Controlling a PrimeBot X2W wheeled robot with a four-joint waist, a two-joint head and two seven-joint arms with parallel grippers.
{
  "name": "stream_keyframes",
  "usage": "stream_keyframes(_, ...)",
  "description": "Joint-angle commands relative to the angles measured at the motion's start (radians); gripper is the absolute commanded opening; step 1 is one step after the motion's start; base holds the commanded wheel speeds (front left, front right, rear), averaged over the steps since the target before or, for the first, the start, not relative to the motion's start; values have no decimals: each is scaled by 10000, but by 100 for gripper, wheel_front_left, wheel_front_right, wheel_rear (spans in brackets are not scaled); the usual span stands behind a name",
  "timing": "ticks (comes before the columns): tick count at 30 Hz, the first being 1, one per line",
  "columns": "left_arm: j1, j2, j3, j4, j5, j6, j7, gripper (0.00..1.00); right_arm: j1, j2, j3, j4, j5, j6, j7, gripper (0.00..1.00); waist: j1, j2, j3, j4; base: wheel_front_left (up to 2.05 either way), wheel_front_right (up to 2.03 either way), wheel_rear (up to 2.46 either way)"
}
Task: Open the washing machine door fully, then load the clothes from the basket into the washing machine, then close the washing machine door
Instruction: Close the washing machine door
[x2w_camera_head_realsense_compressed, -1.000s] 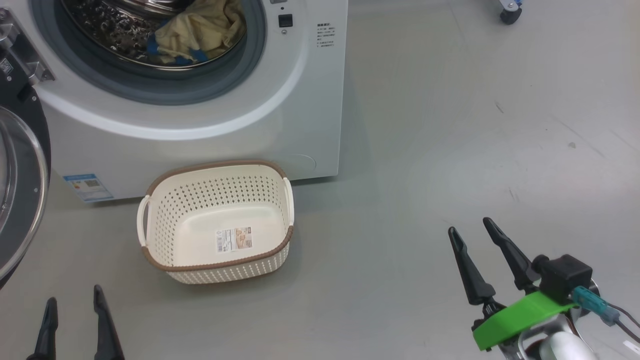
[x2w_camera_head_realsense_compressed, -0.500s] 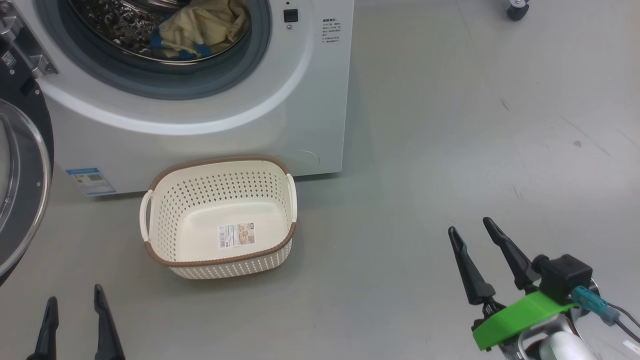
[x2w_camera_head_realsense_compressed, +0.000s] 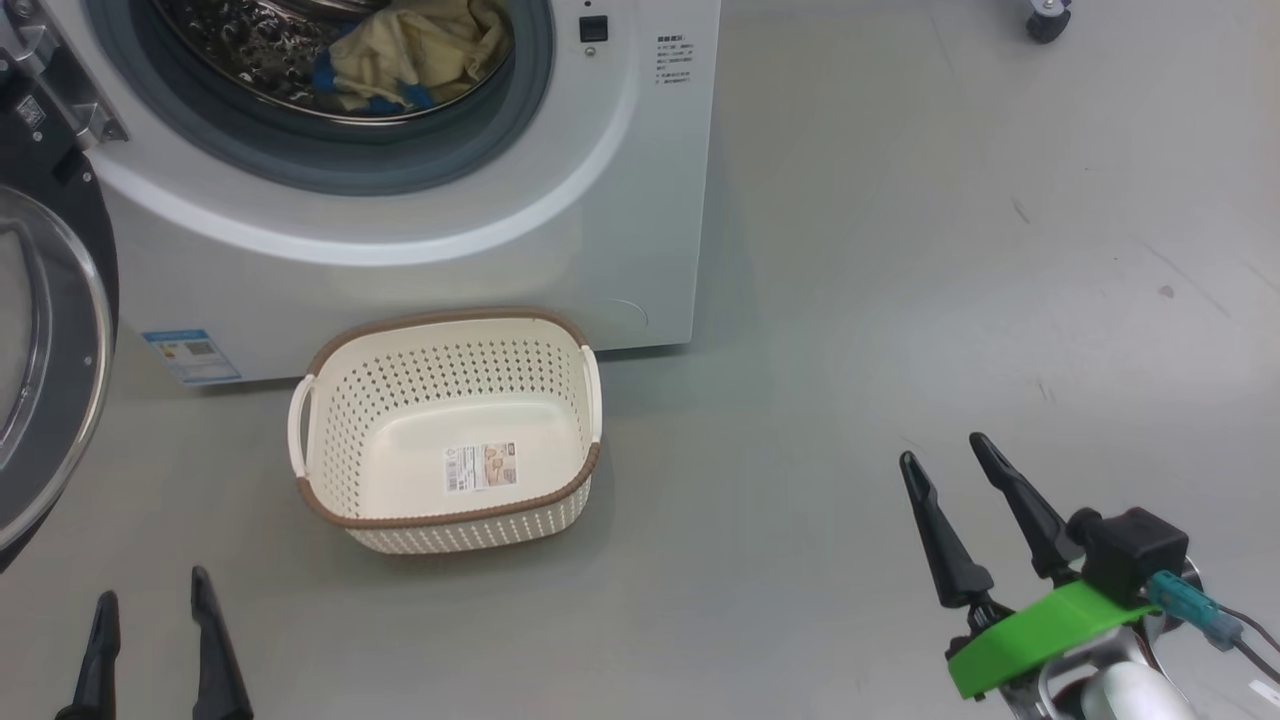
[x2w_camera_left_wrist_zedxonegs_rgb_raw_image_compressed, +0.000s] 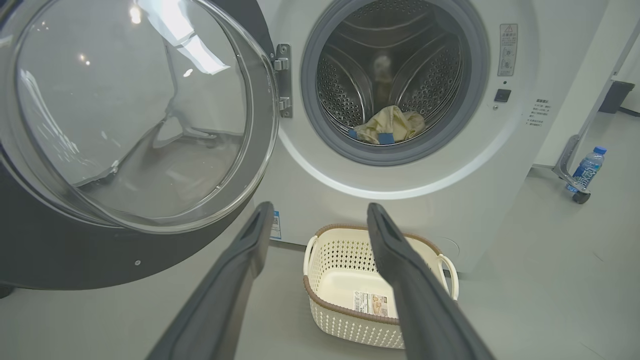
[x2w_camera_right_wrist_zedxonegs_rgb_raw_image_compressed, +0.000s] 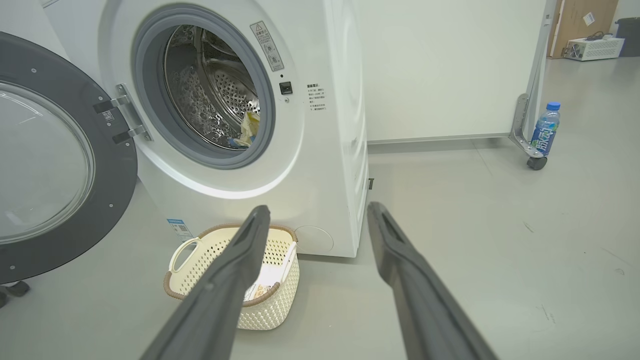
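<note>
The white washing machine (x2w_camera_head_realsense_compressed: 560, 240) stands at the upper left with its round door (x2w_camera_head_realsense_compressed: 50, 350) swung wide to the left on its metal hinge (x2w_camera_left_wrist_zedxonegs_rgb_raw_image_compressed: 283, 80). Cream-yellow clothes (x2w_camera_head_realsense_compressed: 420, 50) with blue trim lie in the steel drum (x2w_camera_left_wrist_zedxonegs_rgb_raw_image_compressed: 395, 75). On the floor in front sits the cream basket (x2w_camera_head_realsense_compressed: 335, 510), nothing inside but a label sticker. My left gripper (x2w_camera_head_realsense_compressed: 150, 605) is open at the lower left, short of the basket. Far to the basket's right, my right gripper (x2w_camera_head_realsense_compressed: 945, 450) is open and holds nothing.
Grey floor (x2w_camera_head_realsense_compressed: 900, 250) stretches wide to the right of the machine. A water bottle (x2w_camera_right_wrist_zedxonegs_rgb_raw_image_compressed: 545, 127) stands by a caster wheel (x2w_camera_head_realsense_compressed: 1045, 20) of a frame at the far right. A white wall (x2w_camera_right_wrist_zedxonegs_rgb_raw_image_compressed: 440, 65) runs behind.
The whole head view has shifted slightly, so the machine and basket sit a little further right; the camera moved. Both grippers stay open in the same place.
</note>
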Motion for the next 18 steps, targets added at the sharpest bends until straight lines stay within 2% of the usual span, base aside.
stream_keyframes(1,-438,66,416,-313,-28,-16,-70,100,-369,-136,119,-339,-63,-4,-95,100,0,0,-5,48,0,0,0)
stream_keyframes(8,-484,22,473,-289,-38,-17,-70,100,-386,-122,115,-376,-110,-4,-95,100,0,0,30,340,0,0,0)
stream_keyframes(18,-498,-173,541,-199,19,-31,-70,100,-432,-167,130,-388,-149,-4,-95,100,0,0,6,1151,0,0,0)
